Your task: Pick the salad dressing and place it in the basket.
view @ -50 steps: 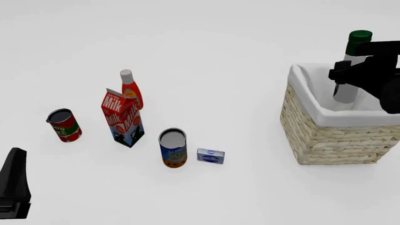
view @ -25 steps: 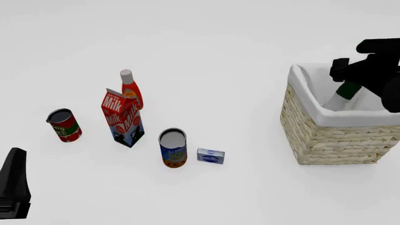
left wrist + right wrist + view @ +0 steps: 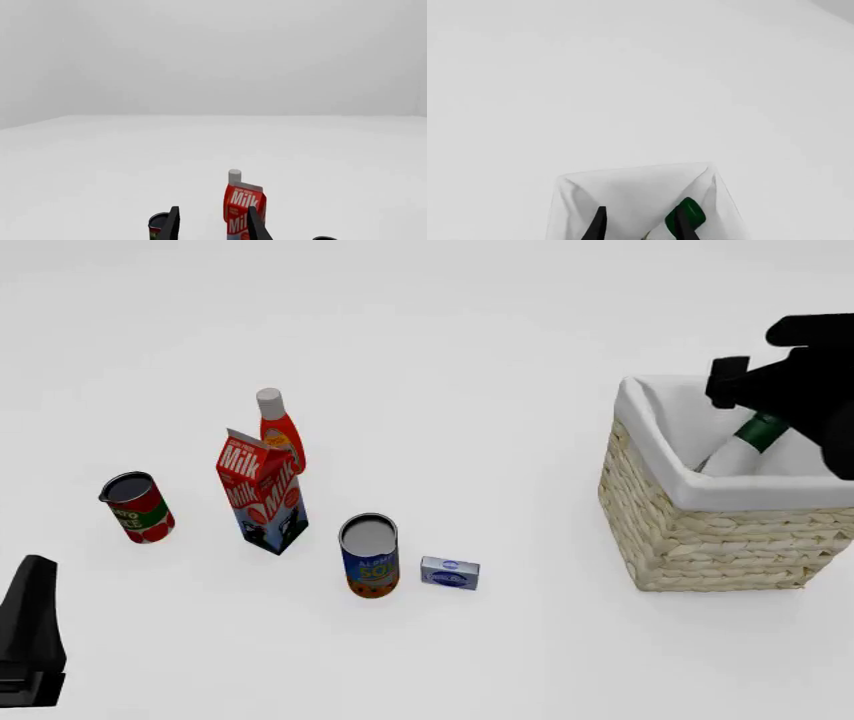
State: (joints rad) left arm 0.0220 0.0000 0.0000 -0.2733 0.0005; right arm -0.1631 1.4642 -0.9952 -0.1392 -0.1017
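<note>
One bottle, the salad dressing (image 3: 745, 445), lies tilted inside the basket (image 3: 694, 530) with its green cap against the lining, because the right pincer (image 3: 639, 227) above it stands parted and empty; the idle left pincer (image 3: 210, 225) gapes too.

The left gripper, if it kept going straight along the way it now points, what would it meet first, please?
Probably the milk carton: in the left wrist view it stands just beyond the left gripper, overlapping one fingertip, beside a dark-rimmed can. Depth is unclear.
</note>
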